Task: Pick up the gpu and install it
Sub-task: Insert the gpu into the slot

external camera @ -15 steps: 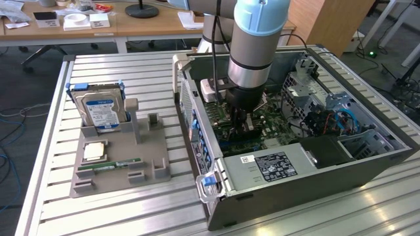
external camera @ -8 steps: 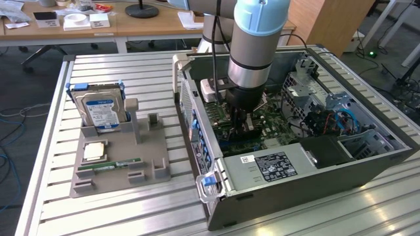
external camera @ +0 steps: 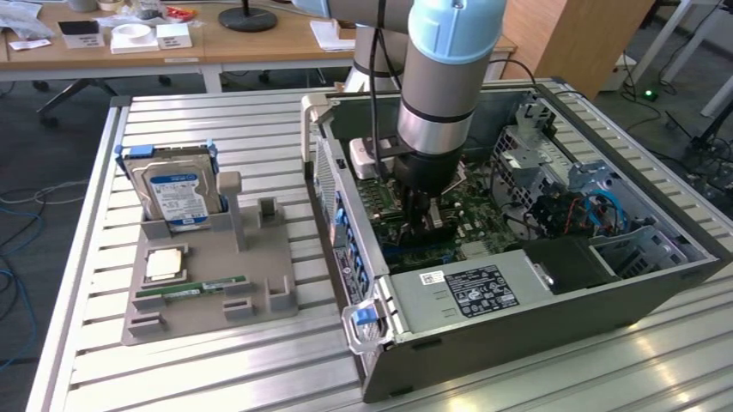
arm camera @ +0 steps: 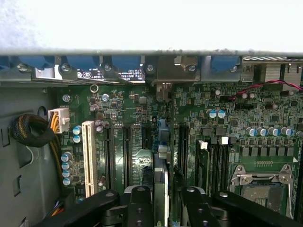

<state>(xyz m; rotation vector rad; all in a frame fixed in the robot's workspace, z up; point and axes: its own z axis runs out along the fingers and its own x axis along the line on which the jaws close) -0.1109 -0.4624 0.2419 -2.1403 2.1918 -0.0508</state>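
In the exterior view, the arm (external camera: pixel 441 86) reached down from the upper centre of the frame into the open computer case (external camera: pixel 641 279), which lay on its side on the slatted table (external camera: pixel 206 369). The gripper (external camera: pixel 420 216) was low over the motherboard (external camera: pixel 396 232) at the centre of the frame. At the left of the frame, a grey holder tray (external camera: pixel 206 318) carried an upright hard drive (external camera: pixel 178 193) and a flat RAM stick (external camera: pixel 189 289). In the wrist view, the two black fingers (arm camera: pixel 140 208) at the bottom centre were partly closed on the gpu (arm camera: pixel 161 189), held edge-on and upright between them, above the expansion slots (arm camera: pixel 127 151) of the motherboard.
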